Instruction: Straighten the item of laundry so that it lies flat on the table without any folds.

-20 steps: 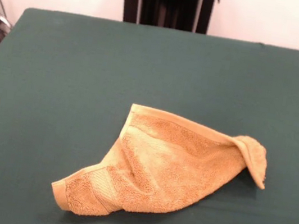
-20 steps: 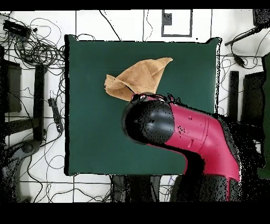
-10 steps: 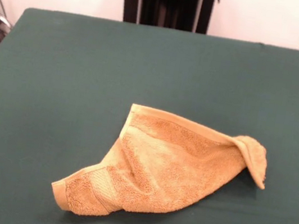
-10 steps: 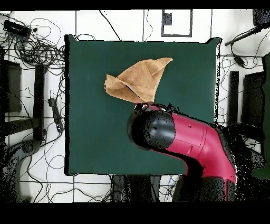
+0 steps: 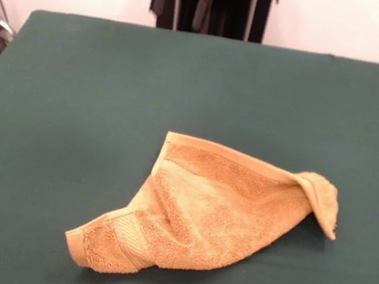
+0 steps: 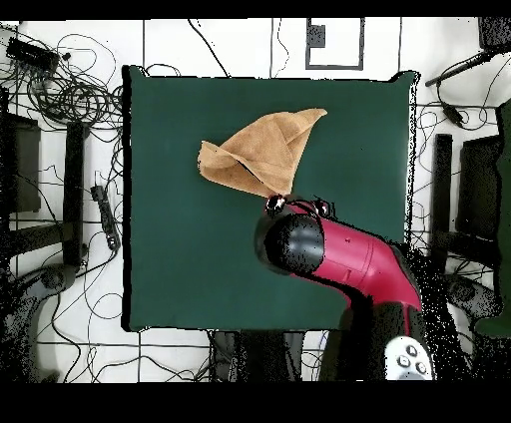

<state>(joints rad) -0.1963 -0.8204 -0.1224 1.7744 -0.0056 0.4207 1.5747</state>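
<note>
Golden-orange terry towel lies crumpled on the green table, not flat. In front view it makes a rough triangle: one straight hemmed edge runs along its far side, a flat woven band shows near the narrow end at lower left, and the right corner is folded over on itself into a small raised flap. A soft crease runs diagonally through the middle. Position: front view, near half of table, a bit right of centre. In overhead view the towel sits in the upper half of the table, pointed tip toward upper right, folded end at left.

Arm, red w/ black rounded head, is over the table just below the towel in overhead view; its head is beside the towel's lower edge, not covering it. Gripper itself hidden under the arm there, but front view shows dark parts at top edge, and fingers are open.

Table cloth is dark green, felt-like, much bigger than towel, otherwise bare. Room: white floor w/ dark grid lines, lots of black cables coiled at left, dark stands and gear along both sides. White wall behind table in front view.
</note>
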